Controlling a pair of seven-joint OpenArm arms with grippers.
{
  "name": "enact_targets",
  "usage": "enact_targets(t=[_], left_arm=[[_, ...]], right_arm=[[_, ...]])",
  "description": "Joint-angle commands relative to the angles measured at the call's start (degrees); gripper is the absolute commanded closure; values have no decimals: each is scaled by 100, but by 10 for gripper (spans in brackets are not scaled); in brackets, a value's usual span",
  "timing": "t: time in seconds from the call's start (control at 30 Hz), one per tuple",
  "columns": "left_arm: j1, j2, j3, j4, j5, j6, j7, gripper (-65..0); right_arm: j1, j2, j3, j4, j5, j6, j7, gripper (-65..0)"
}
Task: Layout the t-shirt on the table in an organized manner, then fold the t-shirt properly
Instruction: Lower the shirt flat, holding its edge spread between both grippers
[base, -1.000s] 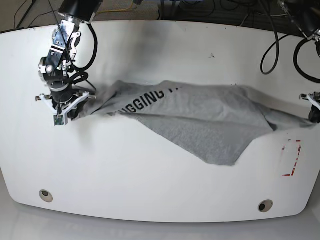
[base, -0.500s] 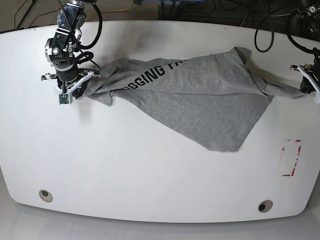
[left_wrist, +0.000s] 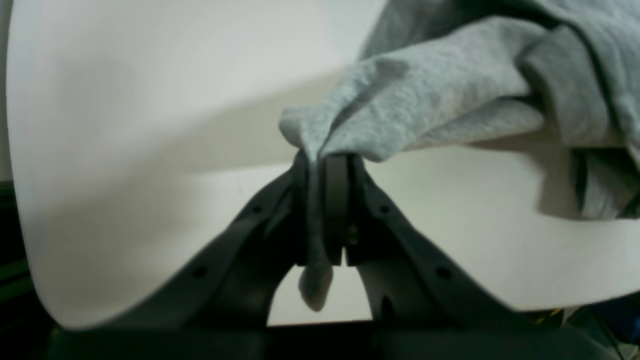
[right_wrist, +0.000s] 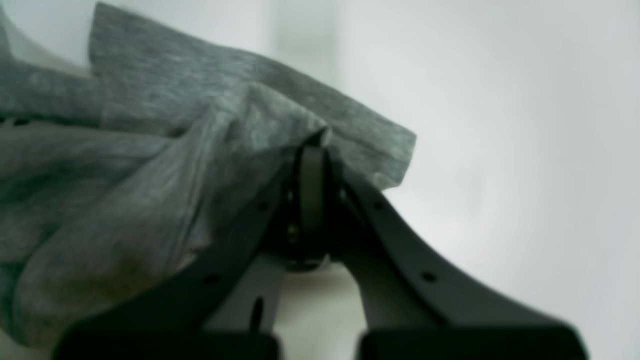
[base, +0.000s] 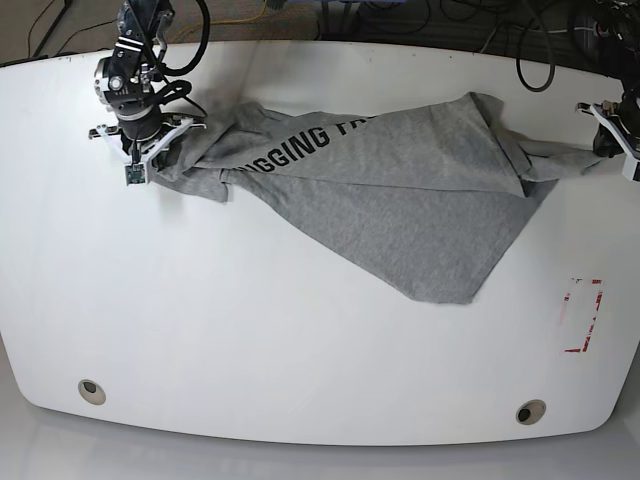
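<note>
At about ten o'clock on the table (base: 300, 350) in the base view, the right gripper (base: 148, 152) is pinched tight on a bunched corner of the t-shirt (base: 400, 200); its wrist view shows the jaws closed with grey cloth caught between them and draped off to one side. From there the shirt stretches across the far half of the table toward two o'clock, with the black lettering (base: 300, 145) partly showing near eleven o'clock and a large flap folded over itself, its point hanging down toward five o'clock of the cloth. At the two o'clock edge the left gripper (base: 612, 135) is likewise clamped on a twisted tail of fabric, a thin pleat visible between its jaws in the wrist view. The shirt is held between the two grips but far from flat. The risks, as I judge them: the left grip holds only a narrow pleat, so a firm pull could slip it free; both holds sit close to the far rim, so cloth could slide off that edge; and stretching without freeing the doubled flap may lock the diagonal fold in.
</note>
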Motion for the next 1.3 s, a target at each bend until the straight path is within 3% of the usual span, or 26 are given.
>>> enact_targets(t=[0.0, 0.33, 0.77, 1.07, 1.27], left_arm=[[-11, -135, -62, 69, -73, -6, -114, 0], [-11, -258, -62, 86, -73, -6, -87, -19], [-2, -399, -62, 403, -108, -6, -17, -376], [-196, -408, -440, 974, -275, -6, 713, -385], [-1163, -434, -457, 1001, -732, -6, 1372, -389]], right_arm=[[-29, 33, 28, 118, 2, -7, 115, 0], [-46, -107, 28, 127, 2, -7, 124, 0], [-37, -116, 19, 127, 2, -7, 124, 0], [6, -116, 1, 145, 2, -7, 124, 0], [68, -257, 19, 162, 2, -7, 124, 0]])
